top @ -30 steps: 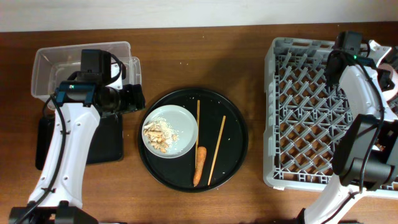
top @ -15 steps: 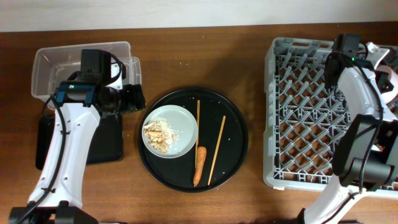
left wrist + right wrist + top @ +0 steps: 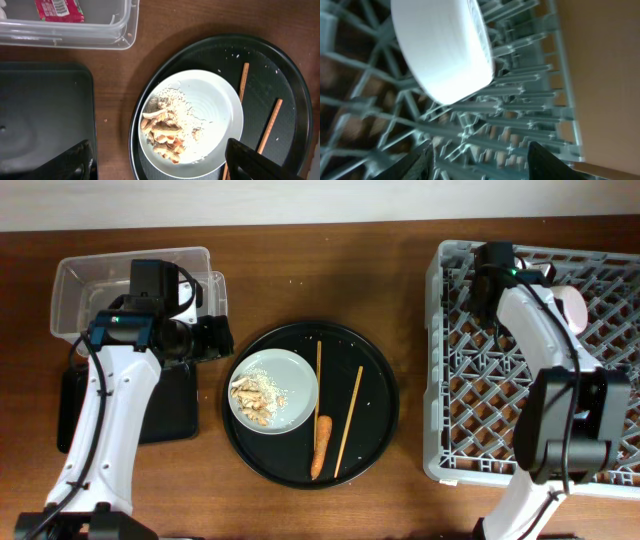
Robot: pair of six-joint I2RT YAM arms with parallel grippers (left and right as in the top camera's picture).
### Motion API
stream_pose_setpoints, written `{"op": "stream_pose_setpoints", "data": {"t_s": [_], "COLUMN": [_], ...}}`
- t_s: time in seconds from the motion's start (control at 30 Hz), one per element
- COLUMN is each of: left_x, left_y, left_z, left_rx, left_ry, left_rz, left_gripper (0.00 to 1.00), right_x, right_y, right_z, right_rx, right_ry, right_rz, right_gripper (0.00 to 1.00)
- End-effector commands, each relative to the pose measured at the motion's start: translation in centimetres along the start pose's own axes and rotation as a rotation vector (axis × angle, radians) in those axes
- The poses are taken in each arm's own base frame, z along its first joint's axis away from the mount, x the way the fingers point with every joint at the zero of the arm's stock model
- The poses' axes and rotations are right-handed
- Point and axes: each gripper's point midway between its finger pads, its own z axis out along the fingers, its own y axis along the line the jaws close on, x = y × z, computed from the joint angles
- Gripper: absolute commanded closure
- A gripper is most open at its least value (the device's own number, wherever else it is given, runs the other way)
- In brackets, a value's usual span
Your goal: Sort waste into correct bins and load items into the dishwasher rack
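My left gripper (image 3: 160, 167) hangs open above and to the left of the pale grey plate (image 3: 210, 115), nothing between its fingers. Beige food scraps (image 3: 162, 132) lie on the plate. Two wooden chopsticks (image 3: 318, 380) and an orange carrot (image 3: 320, 448) lie beside it on the round black tray (image 3: 375, 395). A red wrapper (image 3: 59, 10) sits in the clear tub (image 3: 130, 275); the shallow black tray (image 3: 170, 410) lies below it. My right gripper (image 3: 477, 157) is open above the grey dishwasher rack (image 3: 520, 380). The white-pink bowl (image 3: 442, 45) lies tilted on the rack ahead of the gripper, apart from it.
The rack fills the right side of the table, its upright pegs close under my right gripper. Bare wooden table (image 3: 410, 300) lies between the round tray and the rack. The left arm (image 3: 110, 410) reaches over the black tray.
My right arm has swung left along the rack's far side. Its gripper has opened and let go of the bowl, which now rests in the rack. The left arm has not moved.
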Motion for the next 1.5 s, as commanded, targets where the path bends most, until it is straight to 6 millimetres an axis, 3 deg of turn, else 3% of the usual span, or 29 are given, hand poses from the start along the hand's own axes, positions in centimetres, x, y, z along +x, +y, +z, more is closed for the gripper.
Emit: {"op": "stream_pose_setpoints", "data": {"t_s": [0.0,0.03,0.1,0.13,0.2,0.3,0.4,0.53,0.67,0.8,0.97,1.1,1.23,1.3,1.37,1.47], "left_x": [-0.2,-0.3,0.0,0.2,0.4,0.5,0.5,0.7,0.8,0.9,0.9,0.9,0.9,0.9,0.9,0.9], "left_y": [-0.1,0.0,0.1,0.1,0.2,0.2,0.2,0.2,0.2,0.3,0.3,0.3,0.3,0.3,0.3,0.3], "left_z": [-0.8,-0.8,-0.8,-0.8,-0.8,-0.8,-0.8,-0.8,-0.8,-0.8,-0.8,-0.8,-0.8,-0.8,-0.8,-0.8], "left_rx": [0.004,-0.003,-0.005,-0.007,-0.009,-0.01,-0.01,-0.011,-0.011,-0.012,-0.012,-0.012,-0.012,-0.012,-0.012,-0.012], "left_ry": [-0.025,-0.026,-0.015,-0.009,0.002,0.006,0.006,0.013,0.018,0.021,0.021,0.021,0.021,0.021,0.021,0.02], "left_rz": [0.011,0.01,0.009,0.008,0.007,0.006,0.006,0.005,0.004,0.004,0.004,0.004,0.004,0.004,0.004,0.004], "left_gripper": [0.13,0.08,0.08,0.08,0.08,0.08,0.08,0.08,0.08,0.08,0.08,0.08,0.08,0.07,0.08,0.08], "right_x": [-0.6,-0.6,0.1,0.8,3.8,7.6,12.0,18.1,20.4,22.3,22.2,24.3,24.4,24.3,23.0,18.9], "right_y": [-0.3,-0.2,1.6,2.5,4.9,7.9,12.1,18.3,22.3,24.5,25.3,26.1,26.1,26.2,26.2,25.0], "right_z": [-5.5,-7.3,-13.6,-15.7,-19.8,-23.2,-26.5,-26.3,-23.5,-21.0,-20.8,-19.7,-19.7,-20.1,-21.8,-26.1], "right_rx": [-0.312,-0.418,-0.799,-0.922,-1.098,-1.126,-1.121,-1.022,-0.879,-0.809,-0.82,-0.842,-0.844,-0.862,-0.916,-1.035], "right_ry": [-0.047,-0.063,-0.089,-0.077,0.0,0.091,0.197,0.292,0.333,0.404,0.396,0.444,0.45,0.461,0.441,0.342], "right_rz": [0.112,0.116,0.089,0.072,-0.03,-0.141,-0.181,-0.23,-0.23,-0.257,-0.252,-0.237,-0.238,-0.234,-0.217,-0.164], "right_gripper": [0.32,0.3,0.26,0.26,0.26,0.26,0.26,0.26,0.26,0.26,0.54,0.69,0.91,0.96,0.96,0.96]}}
